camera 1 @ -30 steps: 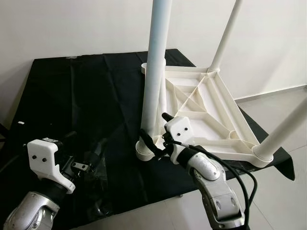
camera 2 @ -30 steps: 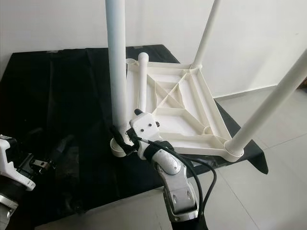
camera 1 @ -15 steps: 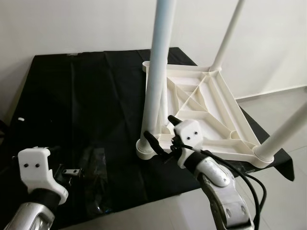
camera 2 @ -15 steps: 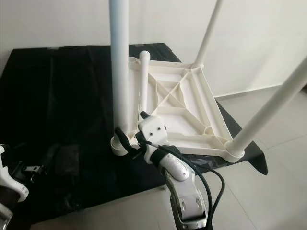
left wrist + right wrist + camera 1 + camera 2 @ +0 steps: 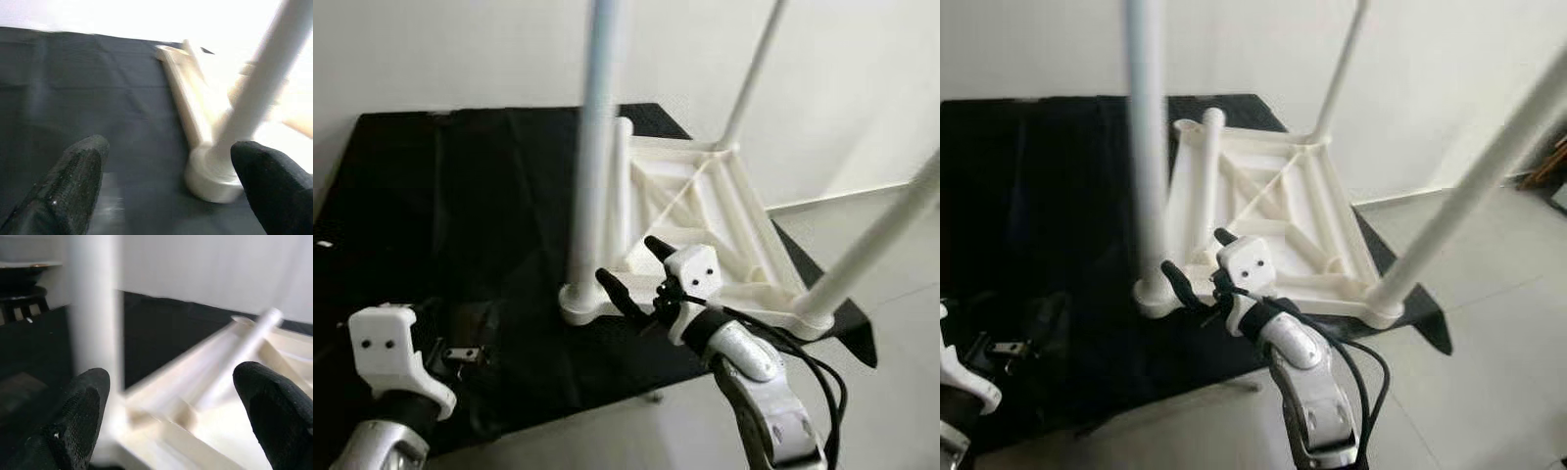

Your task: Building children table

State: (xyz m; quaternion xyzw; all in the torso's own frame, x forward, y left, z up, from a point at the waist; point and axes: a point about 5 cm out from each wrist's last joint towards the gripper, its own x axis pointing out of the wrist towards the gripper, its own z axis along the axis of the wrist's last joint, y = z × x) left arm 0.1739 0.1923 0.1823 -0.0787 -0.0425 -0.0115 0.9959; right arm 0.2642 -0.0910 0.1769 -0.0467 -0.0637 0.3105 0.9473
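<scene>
The upturned white plastic children's table top (image 5: 705, 211) lies on the black-covered desk (image 5: 460, 196). Its near upright white tubular leg (image 5: 597, 157) stands vertical, just ahead-left of the open, empty right claw (image 5: 634, 279). The left claw (image 5: 166, 181), also open, hangs farther off.

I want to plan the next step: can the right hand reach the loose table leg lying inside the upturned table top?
Probably yes. The right hand is open beside the near upright leg, and the loose table leg lies just beyond it on the table top. The upright leg partly crowds the approach.
</scene>
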